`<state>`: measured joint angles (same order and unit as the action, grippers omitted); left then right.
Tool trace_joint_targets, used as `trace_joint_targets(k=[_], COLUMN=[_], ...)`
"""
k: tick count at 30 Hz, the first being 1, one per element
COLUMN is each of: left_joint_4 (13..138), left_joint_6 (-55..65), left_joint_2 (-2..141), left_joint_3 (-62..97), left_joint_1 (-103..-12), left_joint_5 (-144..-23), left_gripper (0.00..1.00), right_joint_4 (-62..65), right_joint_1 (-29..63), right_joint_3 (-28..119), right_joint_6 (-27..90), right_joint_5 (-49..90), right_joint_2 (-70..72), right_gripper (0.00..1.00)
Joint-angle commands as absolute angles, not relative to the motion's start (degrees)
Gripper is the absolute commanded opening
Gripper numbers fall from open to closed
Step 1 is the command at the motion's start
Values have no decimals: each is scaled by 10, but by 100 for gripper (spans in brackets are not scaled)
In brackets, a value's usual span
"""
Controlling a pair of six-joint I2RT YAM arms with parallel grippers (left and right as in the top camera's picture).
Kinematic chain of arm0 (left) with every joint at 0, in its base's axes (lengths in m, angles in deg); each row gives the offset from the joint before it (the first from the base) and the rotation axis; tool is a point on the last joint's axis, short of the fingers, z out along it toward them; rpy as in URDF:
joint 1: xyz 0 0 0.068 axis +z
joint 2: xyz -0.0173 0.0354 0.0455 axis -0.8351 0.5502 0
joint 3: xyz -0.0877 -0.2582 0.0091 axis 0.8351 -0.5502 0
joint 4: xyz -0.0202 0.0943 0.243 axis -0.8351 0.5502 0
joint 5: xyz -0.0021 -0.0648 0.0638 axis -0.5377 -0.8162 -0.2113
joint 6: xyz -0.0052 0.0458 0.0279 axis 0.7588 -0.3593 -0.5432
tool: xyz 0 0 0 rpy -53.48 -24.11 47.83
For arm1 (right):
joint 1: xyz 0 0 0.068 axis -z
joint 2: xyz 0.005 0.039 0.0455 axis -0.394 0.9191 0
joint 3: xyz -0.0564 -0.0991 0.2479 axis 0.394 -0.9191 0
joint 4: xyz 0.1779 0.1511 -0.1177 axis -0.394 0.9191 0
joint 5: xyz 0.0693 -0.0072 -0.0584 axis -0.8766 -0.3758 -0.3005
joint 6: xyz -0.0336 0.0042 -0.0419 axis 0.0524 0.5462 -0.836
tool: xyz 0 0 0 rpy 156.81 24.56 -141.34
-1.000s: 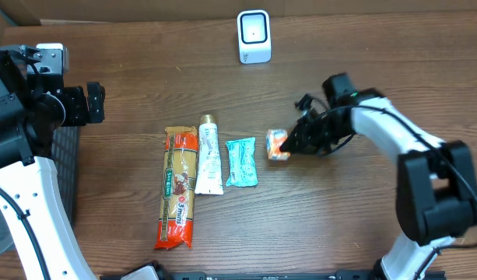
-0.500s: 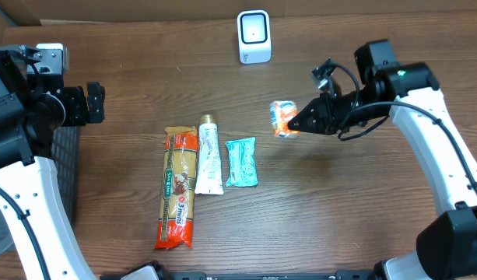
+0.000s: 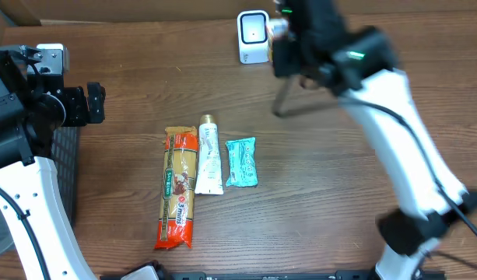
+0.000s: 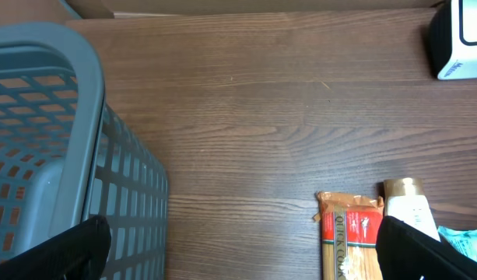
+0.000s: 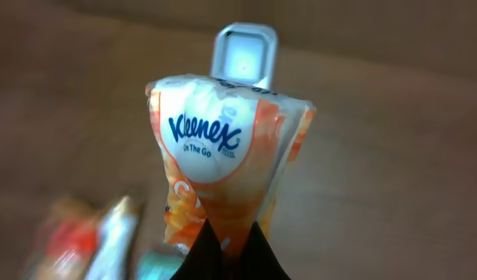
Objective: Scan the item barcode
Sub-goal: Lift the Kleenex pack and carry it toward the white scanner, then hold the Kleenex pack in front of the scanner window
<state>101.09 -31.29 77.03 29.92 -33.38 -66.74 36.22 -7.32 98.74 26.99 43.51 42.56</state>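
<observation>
Wood-grain table (image 3: 339, 202) carried a grey mesh basket (image 4: 43, 140) beside the left gripper (image 4: 238, 257), jaws wide and empty. The right gripper (image 5: 226, 253) pinched an orange Kleenex tissue pack (image 5: 222, 155) aloft, just before the white barcode scanner (image 3: 254, 35). Its barcode, unseen, probably needed turning squarely toward the scanner. Little of the room showed beyond the table.

Straight beyond the right gripper (image 5: 226, 253), the pinched Kleenex pack (image 5: 222, 155) hides only the lower part of the scanner (image 5: 244, 50). Below and to its left lie the teal packet (image 3: 241, 162), tube (image 3: 209, 155) and pasta pack (image 3: 178, 187). The basket (image 4: 43, 117) crowds the left gripper's (image 4: 242, 233) left side; bare counter (image 4: 246, 117) stretches ahead.
</observation>
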Motion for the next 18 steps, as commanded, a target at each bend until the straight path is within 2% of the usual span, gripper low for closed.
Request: trace_joint_targets(k=[1,4,11,18], left_joint_4=[1011,1011,1011,1011], left_joint_6=[-323,-324,-324,-324], left_joint_2=[771,771,771,771], left_joint_3=[307,307,307,307], left_joint_1=[-334,-334,-334,-334], left_joint_5=[-672,-672,-672,-672], left_gripper=[100,100,100,100], right_joint_4=[295,188,-38,-123], right_joint_1=[-66,-63,-66,-68], right_joint_3=[989,989,988,988], right_joint_6=[248,185,-113,-180], right_joint_5=[612,670,690,689], right_joint_2=[526,582,689,733], right_gripper=[3,4,4,4])
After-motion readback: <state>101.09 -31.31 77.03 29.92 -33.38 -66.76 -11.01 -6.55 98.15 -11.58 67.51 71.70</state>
